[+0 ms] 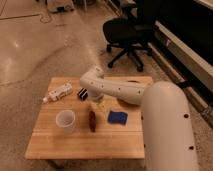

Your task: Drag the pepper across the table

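Note:
The pepper (92,120), small, slender and dark red, lies lengthwise on the light wooden table (50,142), between a white cup and a blue sponge. My white arm reaches in from the right, bends near the table's back edge and comes down. My gripper (96,105) hangs just over the pepper's far end. I cannot tell whether it touches the pepper.
A white cup (65,120) stands left of the pepper. A blue sponge (117,117) lies to its right. A black block (83,93) and a white bottle (58,92) lie at the back left. A black office chair (127,35) stands behind the table.

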